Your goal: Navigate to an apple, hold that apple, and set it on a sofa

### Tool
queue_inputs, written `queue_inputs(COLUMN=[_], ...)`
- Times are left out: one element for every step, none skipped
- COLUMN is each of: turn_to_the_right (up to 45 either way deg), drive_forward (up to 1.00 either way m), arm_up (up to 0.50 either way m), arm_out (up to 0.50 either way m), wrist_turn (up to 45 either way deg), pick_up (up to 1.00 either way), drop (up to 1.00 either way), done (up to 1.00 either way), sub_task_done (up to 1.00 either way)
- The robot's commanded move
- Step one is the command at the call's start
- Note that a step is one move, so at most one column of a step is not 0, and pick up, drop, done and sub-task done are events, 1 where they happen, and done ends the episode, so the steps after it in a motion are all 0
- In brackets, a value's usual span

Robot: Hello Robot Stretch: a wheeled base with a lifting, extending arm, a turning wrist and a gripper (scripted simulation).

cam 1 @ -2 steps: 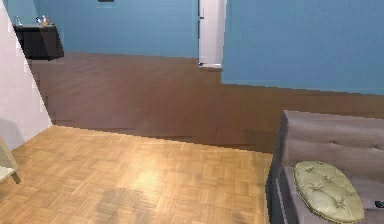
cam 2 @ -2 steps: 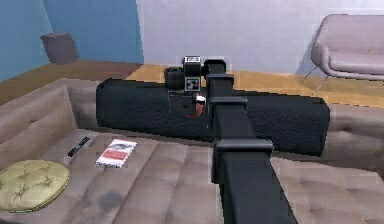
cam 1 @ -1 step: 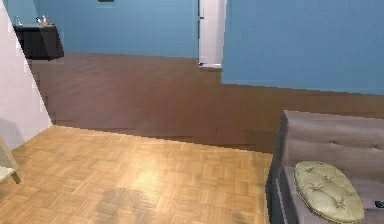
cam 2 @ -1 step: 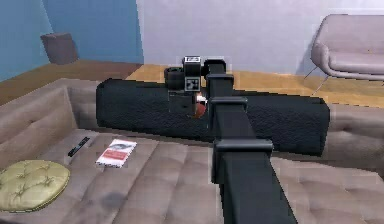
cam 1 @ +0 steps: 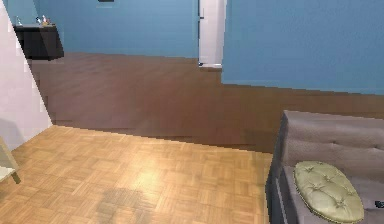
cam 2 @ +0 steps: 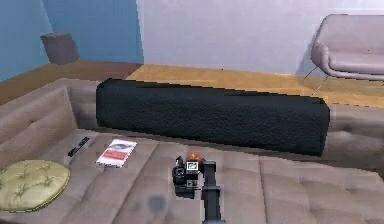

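Apparently the task is near its end. A small red-orange blob point(cam 2: 194, 155), likely the apple, sits at the far end of the tool point(cam 2: 181, 172), low over the grey sofa point(cam 2: 300, 182). Whether the blob rests on the seat or hangs just above it cannot be told, so it is unclear if the tool holds it. Nor do the pictures show whether the fingers are spread or pressed together.

The dark arm point(cam 2: 211, 197) rises from the bottom edge of the arm side view and reaches over the seat cushions. Behind the tool, a long black cushion point(cam 2: 210, 115) runs along the sofa's back.

Further toward that view's left, lying on the seat, are a white and red booklet point(cam 2: 117, 152), a dark remote point(cam 2: 78, 147) and a round yellow-green tufted pillow point(cam 2: 30, 184).

Judging from this, finding and carrying the fruit look done. What is left, if anything, is letting it settle on the seat and drawing the arm away.
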Motion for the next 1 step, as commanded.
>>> queue_inputs(turn_to_the_right=[0.0], drive_forward=[0.00], arm_up=[-0.32], arm_out=[0.00], wrist_turn=[0.0], pick_up=[0.00], drop=[0.00], done=[0.00], sub_task_done=[0.00])
